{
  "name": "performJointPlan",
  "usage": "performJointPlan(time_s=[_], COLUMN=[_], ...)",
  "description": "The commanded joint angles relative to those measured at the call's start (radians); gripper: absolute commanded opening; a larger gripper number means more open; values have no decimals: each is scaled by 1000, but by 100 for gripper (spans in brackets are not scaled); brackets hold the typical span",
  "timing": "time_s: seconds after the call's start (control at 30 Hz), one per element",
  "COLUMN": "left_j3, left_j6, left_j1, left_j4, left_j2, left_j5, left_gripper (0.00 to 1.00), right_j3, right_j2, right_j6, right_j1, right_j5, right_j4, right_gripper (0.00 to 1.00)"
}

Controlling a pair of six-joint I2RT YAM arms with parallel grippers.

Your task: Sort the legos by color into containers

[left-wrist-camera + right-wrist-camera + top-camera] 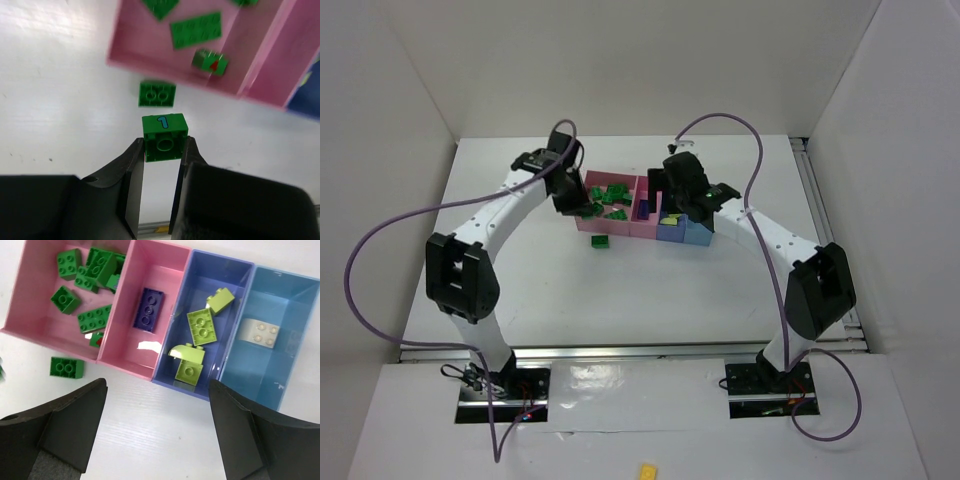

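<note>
- The left end effector [164, 150] is closed narrowly on a numbered green brick [164, 137], pinched at its two sides above the counter [620, 300]. This brick is just short of the tray [125, 369].
- Its face with a round socket is turned toward the wrist camera. The face printed with a blue "1" points toward the tray.
- A loose green brick [66, 367] lies upside down on the counter just outside the large pink compartment. Its long axis runs alongside that compartment's near wall.
- The right end effector [157, 410] hangs over the tray, spread wide and holding nothing.
- Green bricks [95, 318] lie at mixed angles in the large pink compartment.
- A purple brick [148, 308] lies upside down in the narrow pink compartment, lengthwise along it.
- Pale yellow-green bricks [202, 326] are in the blue compartment, and a beige brick [260, 333] is in the light-blue one.
- The counter is white and matte, enclosed by plain white walls [620, 60].
- A yellow brick [647, 469] sits apart, in front of the arm bases.
</note>
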Motion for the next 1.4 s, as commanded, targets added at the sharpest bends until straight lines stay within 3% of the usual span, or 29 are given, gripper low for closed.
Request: performJointPlan(time_s=[0.0,0.07,0.1,0.23,0.3,0.37,0.5,0.6,0.83,1.2,1.37], left_j3=[149,277,325,543,577,568,513,383,154,80,56], left_j6=[53,53,53,64,74,84,84,93,102,111,102], left_j1=[45,57,66,67,67,76,99,152,249,260,260], left_j4=[-8,-17,-35,-123,-132,-132,-132,-132,-81,-26,-8], left_j2=[39,150,192,364,377,351,243,121,-106,-148,-159], left_j5=[41,51,71,103,103,94,54,14,14,63,72], left_gripper=[27,27,33,68,77,92,94,94,92,88,88], right_j3=[0,0,0,10,10,23,47,70,168,372,438], right_j2=[-36,-36,-36,-15,28,55,137,227,390,600,645], right_j6=[-21,-44,-59,-127,-127,-77,69,173,221,233,223], right_j1=[-5,10,23,122,142,193,257,267,296,314,323], right_j5=[-59,-92,-101,-152,-187,-178,-75,-57,-57,15,60], right_j4=[14,14,14,5,-5,-5,17,66,107,29,5], right_gripper=[89,89,89,91,91,92,93,93,94,95,77])
